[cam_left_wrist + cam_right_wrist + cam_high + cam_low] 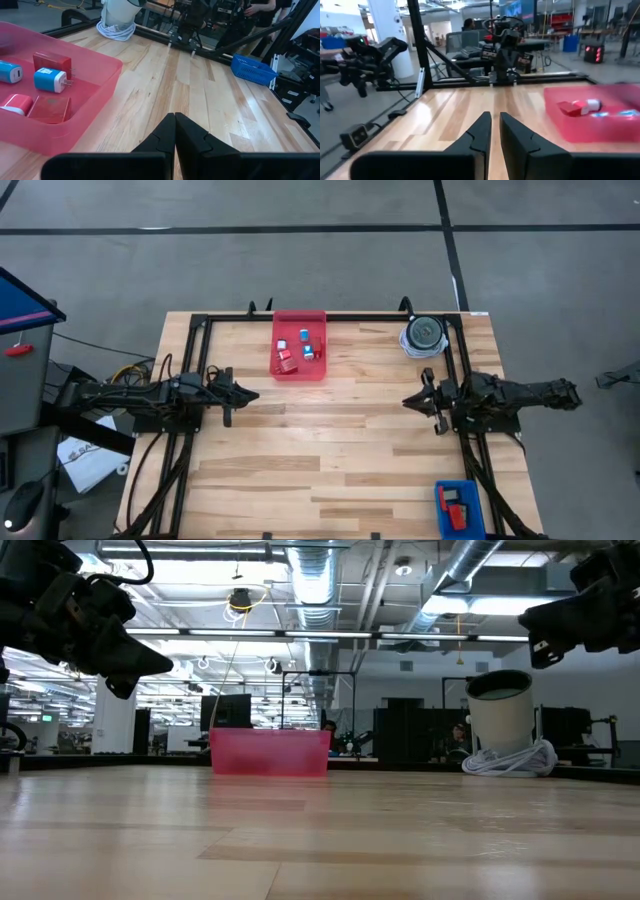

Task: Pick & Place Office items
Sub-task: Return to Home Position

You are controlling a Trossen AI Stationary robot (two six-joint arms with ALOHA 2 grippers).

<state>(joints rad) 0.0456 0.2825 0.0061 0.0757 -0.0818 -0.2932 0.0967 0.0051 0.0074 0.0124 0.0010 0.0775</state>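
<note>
The office items lie in two trays. Red blocks (51,63) and blue-white cubes (50,80) rest on the floor of the red tray (298,366) at the table's far edge. A red piece and a black piece (457,510) lie in the blue tray (441,498) at the near right corner. My left gripper (252,395) hangs shut above the table's left half, pointing right. My right gripper (408,400) hangs shut above the right half, pointing left. Both are clear of the trays and hold nothing.
A round grey-and-white object with a coiled white cable (424,335) stands at the far right. A black frame (200,320) runs along the table's far edge and both sides. Bare wood (330,440) lies between the two grippers.
</note>
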